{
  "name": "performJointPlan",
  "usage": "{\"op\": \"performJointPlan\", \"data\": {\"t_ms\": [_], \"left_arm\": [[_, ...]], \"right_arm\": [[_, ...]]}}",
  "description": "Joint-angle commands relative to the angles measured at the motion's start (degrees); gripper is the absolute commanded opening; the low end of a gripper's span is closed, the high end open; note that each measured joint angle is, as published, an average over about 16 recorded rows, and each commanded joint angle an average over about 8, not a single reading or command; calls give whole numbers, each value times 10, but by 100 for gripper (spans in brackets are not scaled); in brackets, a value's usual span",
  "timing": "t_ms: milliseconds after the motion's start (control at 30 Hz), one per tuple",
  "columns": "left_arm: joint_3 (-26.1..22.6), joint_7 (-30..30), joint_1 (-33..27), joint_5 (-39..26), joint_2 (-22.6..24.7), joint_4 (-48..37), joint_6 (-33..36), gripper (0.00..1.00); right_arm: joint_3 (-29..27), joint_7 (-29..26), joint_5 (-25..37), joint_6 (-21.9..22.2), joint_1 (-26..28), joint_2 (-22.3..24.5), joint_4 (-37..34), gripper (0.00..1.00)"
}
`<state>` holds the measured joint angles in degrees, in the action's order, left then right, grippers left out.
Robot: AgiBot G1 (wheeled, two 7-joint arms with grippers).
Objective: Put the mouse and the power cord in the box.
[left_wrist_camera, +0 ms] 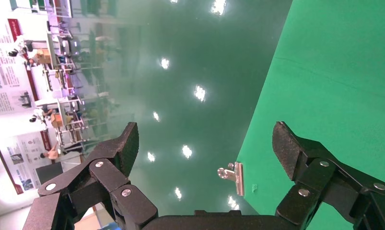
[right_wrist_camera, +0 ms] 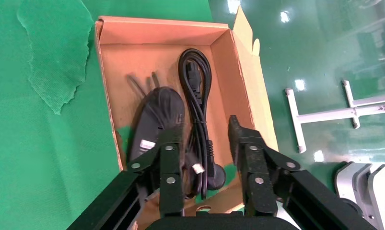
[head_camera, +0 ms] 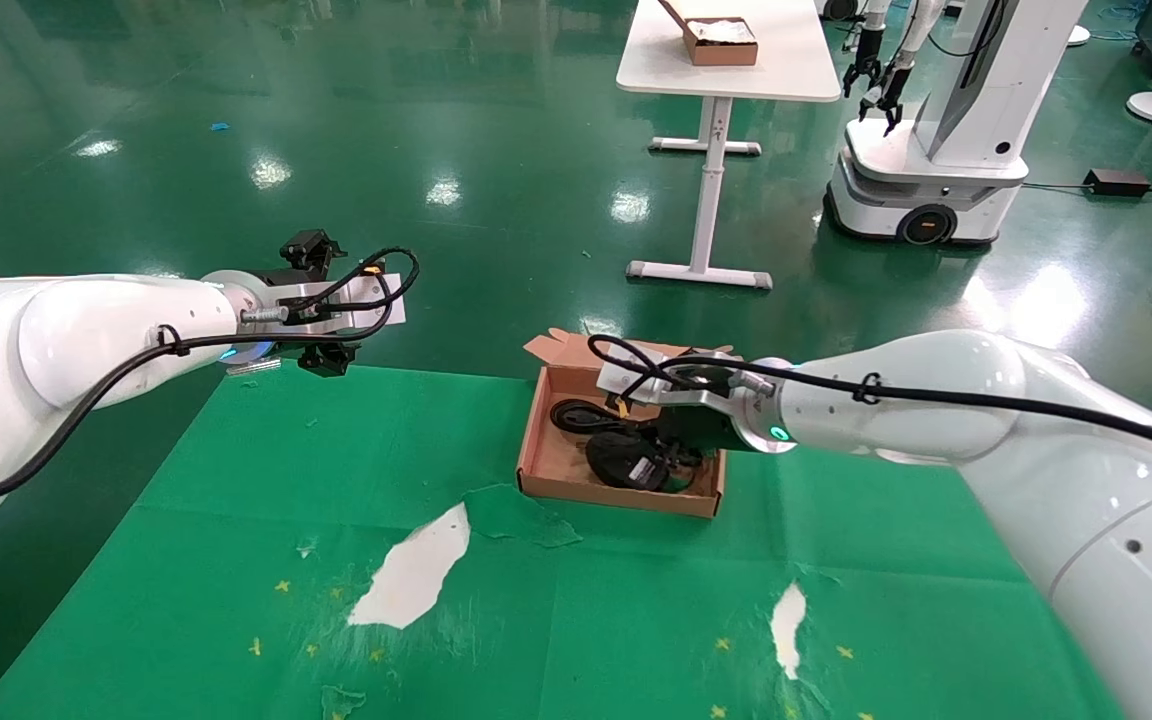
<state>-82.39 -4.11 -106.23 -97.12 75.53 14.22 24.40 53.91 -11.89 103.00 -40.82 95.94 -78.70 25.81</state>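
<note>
Mouse and power cord both lie in the box, with the right gripper above them.

On the green mat [head_camera: 266, 480], near its far edge, the box [head_camera: 548, 470] sits open. The mouse [right_wrist_camera: 157, 117] lies underside up along one side wall, and the power cord [right_wrist_camera: 196, 91] is looped beside it, its plug at the end nearest the gripper. The right gripper [right_wrist_camera: 207, 139] hovers just over the box, jaws spread and holding nothing, the cord showing between the fingers. The left gripper [left_wrist_camera: 204, 143] hangs off the mat's far left corner, jaws wide apart and bare, a metal clip [left_wrist_camera: 233, 175] on the mat's edge beyond it. Farther off stand a white table [head_camera: 726, 60] and another robot [head_camera: 946, 120].
</note>
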Motion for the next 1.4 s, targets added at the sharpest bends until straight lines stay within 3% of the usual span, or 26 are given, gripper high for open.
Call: {"op": "performJointPlan", "data": {"t_ms": [33,267,1167,1400], "left_arm": [[0,0,0,0,0,0,0,100],[0,0,0,0,-2,3,0,100],[-4,-8,0,-4,-4,8,0,100],[34,-12,25,28,-26,40,34,100]], "right_arm": [[-1,1,1,-1,1,-1,-1,100],[-27,3,-39,-32,-21,28,31,100],[-196,7,-314,-232,-176,224,245,100],[-240,8,-385,-284,-216,275,301,100]]}}
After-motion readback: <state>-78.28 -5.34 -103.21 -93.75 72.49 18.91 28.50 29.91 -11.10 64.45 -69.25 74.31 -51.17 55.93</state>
